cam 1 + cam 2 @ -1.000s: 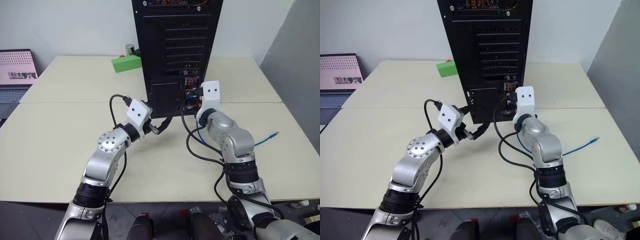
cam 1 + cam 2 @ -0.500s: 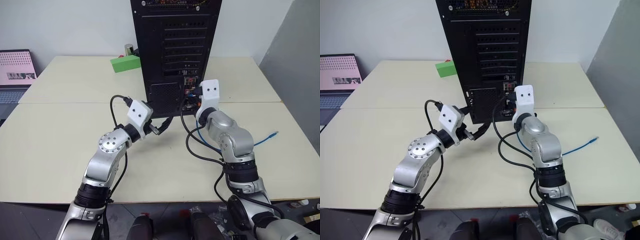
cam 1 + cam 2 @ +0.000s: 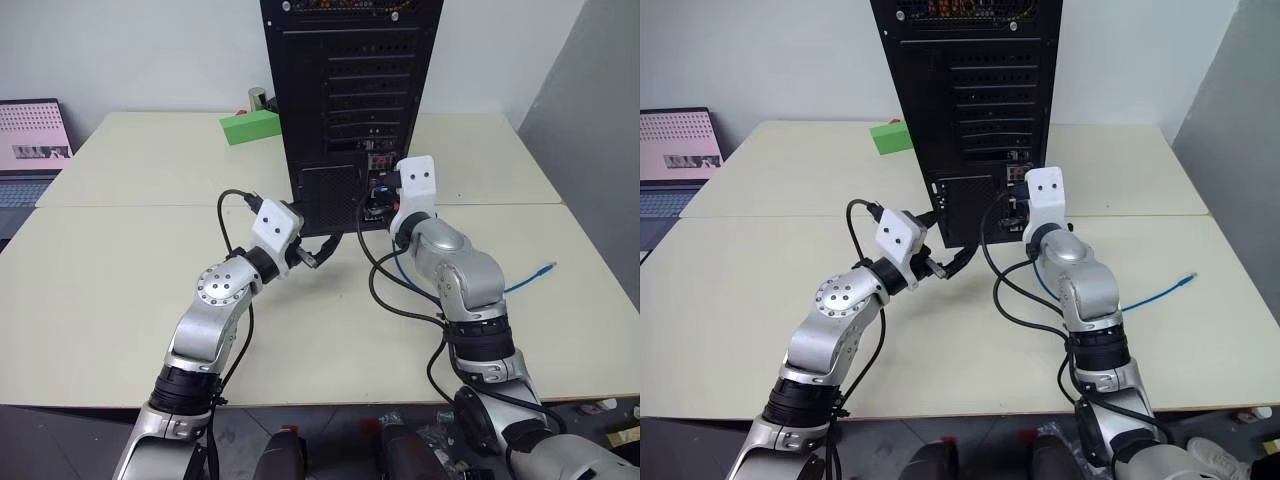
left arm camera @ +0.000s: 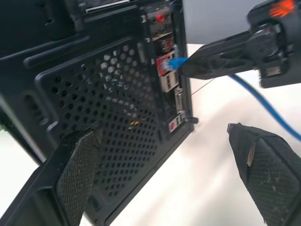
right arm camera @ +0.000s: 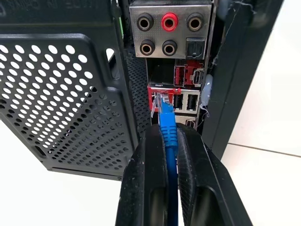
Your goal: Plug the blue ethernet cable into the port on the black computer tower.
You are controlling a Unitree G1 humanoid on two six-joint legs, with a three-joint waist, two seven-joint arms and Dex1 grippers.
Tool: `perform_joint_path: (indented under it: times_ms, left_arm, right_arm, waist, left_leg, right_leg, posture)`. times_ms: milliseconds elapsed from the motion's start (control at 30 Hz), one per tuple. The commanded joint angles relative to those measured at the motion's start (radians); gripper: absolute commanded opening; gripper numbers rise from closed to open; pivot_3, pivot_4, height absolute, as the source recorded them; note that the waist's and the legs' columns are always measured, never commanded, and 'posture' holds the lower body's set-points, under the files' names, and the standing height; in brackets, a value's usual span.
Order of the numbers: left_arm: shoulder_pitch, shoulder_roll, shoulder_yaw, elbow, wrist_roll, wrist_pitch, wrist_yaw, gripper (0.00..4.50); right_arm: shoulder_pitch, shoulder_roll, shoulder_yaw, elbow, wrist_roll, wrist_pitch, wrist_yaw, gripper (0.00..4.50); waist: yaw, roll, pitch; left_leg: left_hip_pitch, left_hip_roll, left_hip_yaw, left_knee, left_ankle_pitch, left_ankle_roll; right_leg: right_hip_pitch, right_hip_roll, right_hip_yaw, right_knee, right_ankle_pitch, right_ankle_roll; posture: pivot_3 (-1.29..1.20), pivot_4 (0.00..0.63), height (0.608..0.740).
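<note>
The black computer tower stands upright at the table's middle with its rear face toward me. My right gripper is shut on the blue ethernet cable just behind its clear plug. The plug's tip sits at the mouth of the red-framed port in the connector strip; how deep it sits I cannot tell. The cable's loose length trails over the table to the right. My left gripper hangs open in front of the mesh vent, left of the port, with nothing between its fingers.
A green block with a small can behind it lies left of the tower. A laptop sits at the far left. Black robot cables loop on the table below the right wrist. A grey wall borders the right side.
</note>
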Motion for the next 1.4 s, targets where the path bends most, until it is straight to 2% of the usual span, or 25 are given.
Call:
perform_joint_path:
  times_ms: [33, 333, 500, 767, 1400]
  left_arm:
    - [-0.024, 0.003, 0.027, -0.012, 0.009, -0.029, 0.009, 4.5]
    - [-0.05, 0.013, 0.042, 0.01, 0.025, -0.029, 0.024, 4.5]
    - [-0.052, 0.014, 0.043, 0.01, 0.03, -0.025, 0.023, 4.5]
    - [-0.055, 0.013, 0.045, 0.007, 0.03, -0.02, 0.021, 4.5]
    - [-0.053, 0.008, 0.055, -0.011, -0.02, -0.006, -0.008, 4.5]
  right_arm:
    - [-0.078, 0.018, -0.052, -0.026, 0.016, 0.03, -0.033, 0.01]
    - [-0.167, 0.131, -0.103, -0.056, 0.016, 0.164, -0.161, 0.01]
    - [-0.21, 0.161, -0.093, -0.033, -0.031, 0.191, -0.236, 0.01]
    - [-0.261, 0.223, -0.124, 0.014, -0.011, 0.193, -0.312, 0.01]
    - [-0.25, 0.205, -0.106, 0.052, 0.034, 0.141, -0.344, 0.01]
  waist:
    - [0.0, 0.0, 0.0]
    - [-0.007, 0.0, 0.0]
    - [-0.007, 0.0, 0.0]
    - [-0.005, 0.0, 0.0]
    - [-0.005, 0.0, 0.0]
  left_leg:
    - [0.0, 0.0, 0.0, 0.0, 0.0, 0.0]
    - [-0.001, 0.0, 0.0, 0.0, 0.0, 0.0]
    - [-0.004, 0.0, 0.001, 0.0, 0.0, 0.0]
    - [-0.005, 0.0, 0.001, 0.0, 0.0, 0.0]
    - [-0.005, 0.0, 0.0, 0.001, 0.0, 0.0]
  right_leg:
    - [0.0, 0.0, 0.0, 0.0, 0.0, 0.0]
    - [-0.002, 0.0, 0.001, 0.001, 0.0, 0.0]
    - [-0.007, 0.0, 0.002, 0.005, 0.0, 0.0]
    - [-0.008, 0.0, 0.001, 0.005, 0.0, 0.0]
    - [-0.008, 0.0, 0.001, 0.006, 0.0, 0.0]
  posture:
    - [0.0, 0.15, 0.74]
    - [0.0, 0.15, 0.74]
    - [0.0, 0.15, 0.74]
    - [0.0, 0.15, 0.74]
    - [0.0, 0.15, 0.74]
